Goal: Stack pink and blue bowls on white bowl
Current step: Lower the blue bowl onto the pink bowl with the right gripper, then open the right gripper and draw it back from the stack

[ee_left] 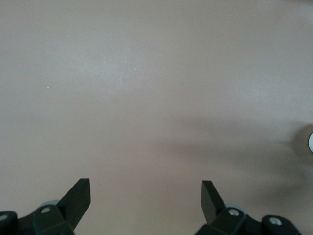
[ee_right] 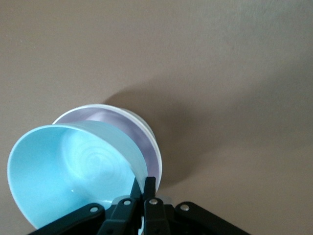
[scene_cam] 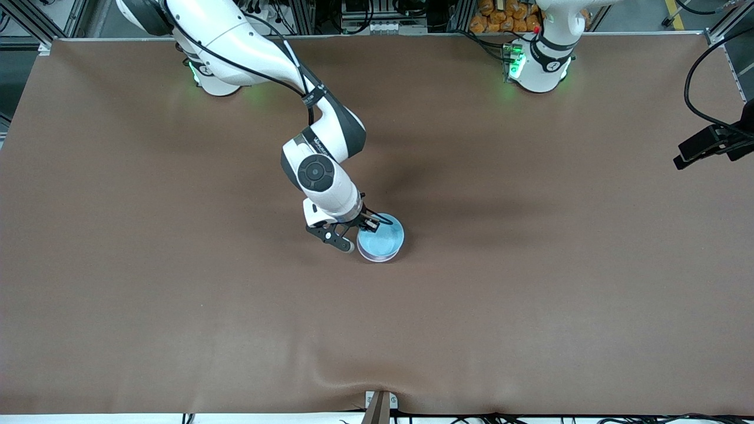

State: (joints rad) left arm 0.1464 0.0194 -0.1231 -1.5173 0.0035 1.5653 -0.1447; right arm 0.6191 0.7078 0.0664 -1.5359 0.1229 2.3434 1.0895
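Note:
Near the table's middle, the light blue bowl (scene_cam: 382, 237) (ee_right: 73, 171) sits tilted in the pink bowl (ee_right: 144, 142), whose rim (scene_cam: 377, 257) shows beneath it. The pink bowl rests in the white bowl (ee_right: 145, 123), of which only a thin white rim shows under it. My right gripper (scene_cam: 369, 224) (ee_right: 145, 182) is shut on the blue bowl's rim, one finger inside the bowl and one outside. My left gripper (ee_left: 145, 191) hangs open over bare table, holding nothing, and its arm waits.
The brown table mat (scene_cam: 530, 294) is bare around the stack. My black left gripper with its cable (scene_cam: 713, 144) juts in at the left arm's end of the table. The arm bases (scene_cam: 539, 65) stand along the edge farthest from the front camera.

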